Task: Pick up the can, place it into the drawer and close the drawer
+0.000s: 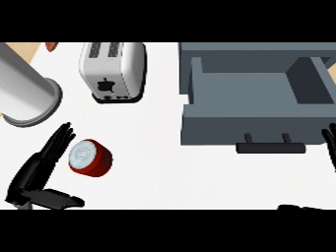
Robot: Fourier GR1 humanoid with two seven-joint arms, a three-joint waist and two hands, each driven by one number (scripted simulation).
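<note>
Though lid faces up, red can [91, 158] shows no readable label.

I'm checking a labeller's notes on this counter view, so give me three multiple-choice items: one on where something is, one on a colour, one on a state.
1. Where is the can?
A. in the drawer
B. on the counter beside the left robot hand
C. on top of the toaster

2. What colour is the can's body?
A. red
B. green
C. blue

3. What state is the drawer in?
A. shut
B. pulled open, nothing in it
C. open with the can inside

Key:
1 B, it sits on the white top next to the left robot hand.
2 A, red sides under a pale lid.
3 B, its grey inside shows bare.
</note>
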